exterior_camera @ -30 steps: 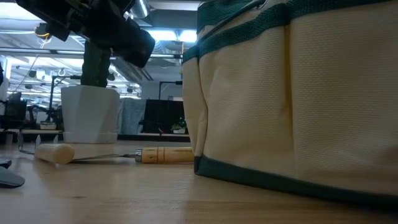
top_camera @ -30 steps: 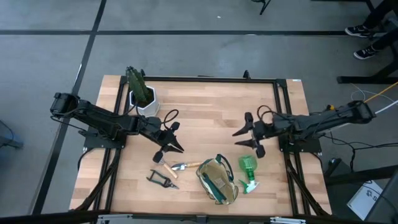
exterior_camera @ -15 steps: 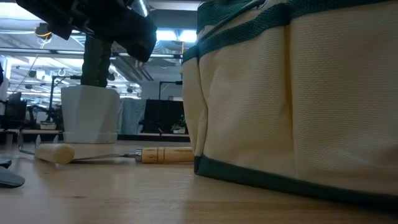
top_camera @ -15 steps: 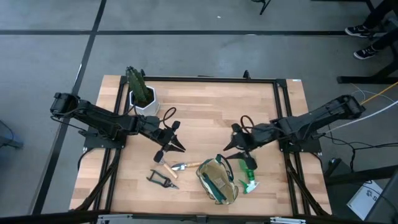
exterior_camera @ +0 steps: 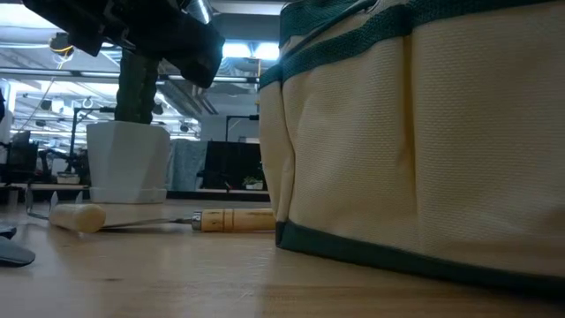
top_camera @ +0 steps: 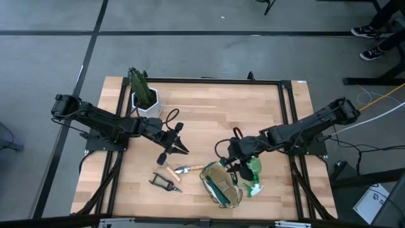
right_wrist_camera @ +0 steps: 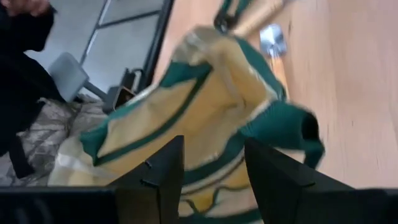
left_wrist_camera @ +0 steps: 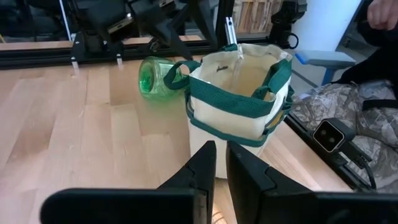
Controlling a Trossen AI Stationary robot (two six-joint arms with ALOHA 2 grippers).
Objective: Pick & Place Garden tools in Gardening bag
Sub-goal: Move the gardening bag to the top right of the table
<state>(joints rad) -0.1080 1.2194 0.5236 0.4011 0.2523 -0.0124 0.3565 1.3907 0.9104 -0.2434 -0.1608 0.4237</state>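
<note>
Your right gripper [top_camera: 229,159] hangs with fingers spread just over the gardening bag [top_camera: 222,183], near the table's front edge. Your left gripper [top_camera: 172,152], fingers nearly pressed together and empty, hovers above the trowel [top_camera: 183,169]; the spray bottle [top_camera: 254,175] lies beside the bag.

Right arm: moved from mid-surface toward the bag [top_camera: 221,183]; its open fingers [top_camera: 228,158] now just above the bag's rim.
</note>
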